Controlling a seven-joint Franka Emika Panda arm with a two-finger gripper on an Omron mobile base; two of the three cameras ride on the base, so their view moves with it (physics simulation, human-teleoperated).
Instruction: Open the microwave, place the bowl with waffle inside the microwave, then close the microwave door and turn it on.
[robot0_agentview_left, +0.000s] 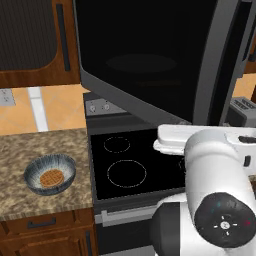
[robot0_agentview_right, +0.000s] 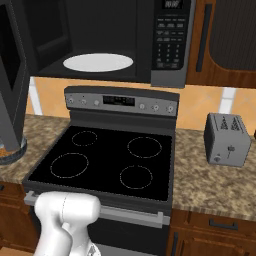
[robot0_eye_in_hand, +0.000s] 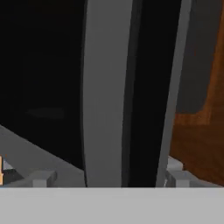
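The microwave (robot0_agentview_right: 107, 37) stands open above the stove, its white turntable (robot0_agentview_right: 98, 62) bare and its keypad (robot0_agentview_right: 170, 42) on the right. The microwave door (robot0_agentview_left: 145, 55) is swung out wide to the left. In the hand view the door's vertical grey handle bar (robot0_eye_in_hand: 105, 96) rises close in front, and my gripper (robot0_eye_in_hand: 109, 178) is open with one fingertip (robot0_eye_in_hand: 41, 178) on each side of it, not pressing it. The bowl (robot0_agentview_left: 50, 174), blue-grey and streaked, sits on the granite counter left of the stove with the waffle (robot0_agentview_left: 51, 178) inside it.
A black glass cooktop (robot0_agentview_right: 105, 160) lies below the microwave. A grey toaster (robot0_agentview_right: 226, 139) stands on the counter (robot0_agentview_right: 200, 175) to the right. Brown wooden cabinets (robot0_agentview_left: 30, 40) flank the microwave. The open door overhangs the cooktop's left side.
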